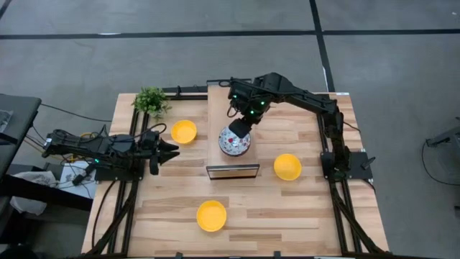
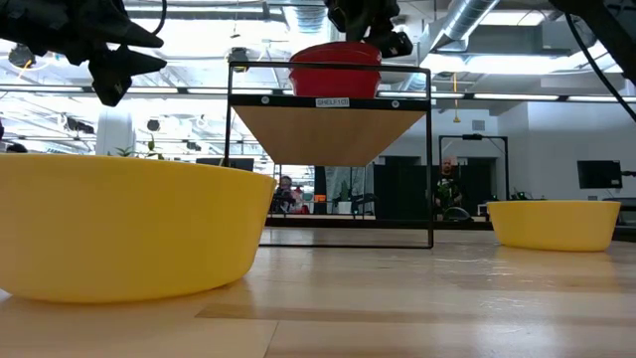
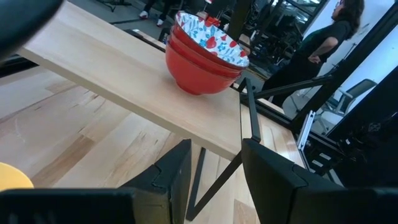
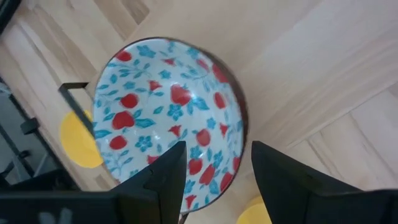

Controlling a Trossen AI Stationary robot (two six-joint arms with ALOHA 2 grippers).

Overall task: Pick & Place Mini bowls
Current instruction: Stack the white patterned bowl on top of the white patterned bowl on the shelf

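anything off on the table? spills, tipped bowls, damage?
Nothing stands out. The floral bowls sit neatly stacked, upright on the raised shelf, with the right pincer open above them. Three yellow bowls stand upright on the table, apart. No spills visible.

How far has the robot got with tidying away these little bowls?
About halfway, it seems. The floral bowls sit stacked on the raised shelf. The right gripper hovers open just above that stack, holding nothing. Three yellow bowls lie apart on the table, presumably next. The left gripper waits open at the table's left side.
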